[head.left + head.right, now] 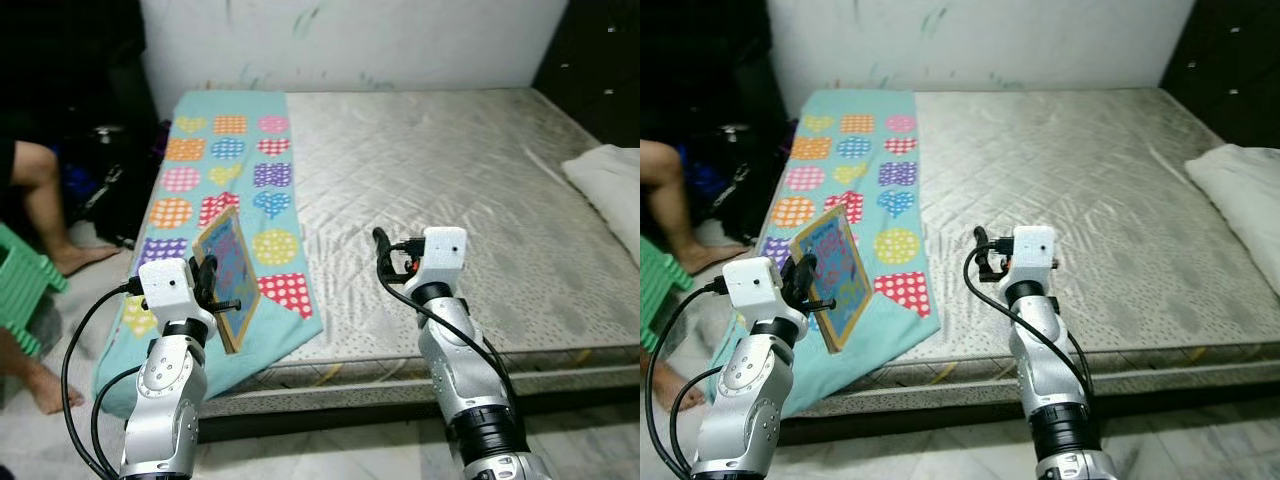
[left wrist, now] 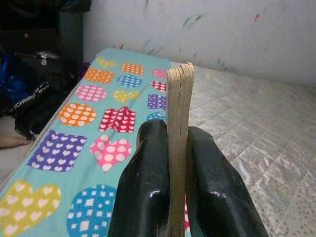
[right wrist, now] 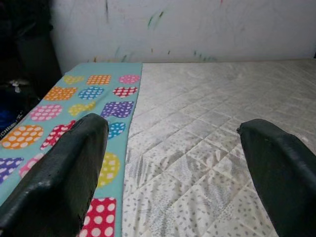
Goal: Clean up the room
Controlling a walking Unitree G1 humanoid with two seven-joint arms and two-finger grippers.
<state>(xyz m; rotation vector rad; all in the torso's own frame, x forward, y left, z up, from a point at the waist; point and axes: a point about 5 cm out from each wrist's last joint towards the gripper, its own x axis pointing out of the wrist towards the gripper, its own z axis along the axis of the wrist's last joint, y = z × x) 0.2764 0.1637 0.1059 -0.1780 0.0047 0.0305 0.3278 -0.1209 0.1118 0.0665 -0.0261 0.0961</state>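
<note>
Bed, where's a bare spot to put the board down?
The mattress has a wide bare quilted patch between the patterned blanket along its left side and the white pillow at the right edge. The left gripper, jaws shut on the colourful board, hangs over the blanket's near corner. The right gripper is open over bare mattress.

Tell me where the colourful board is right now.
The colourful board is clamped upright in the left gripper, held above the teal patterned blanket on the left side of the mattress, near the bed's front edge.
</note>
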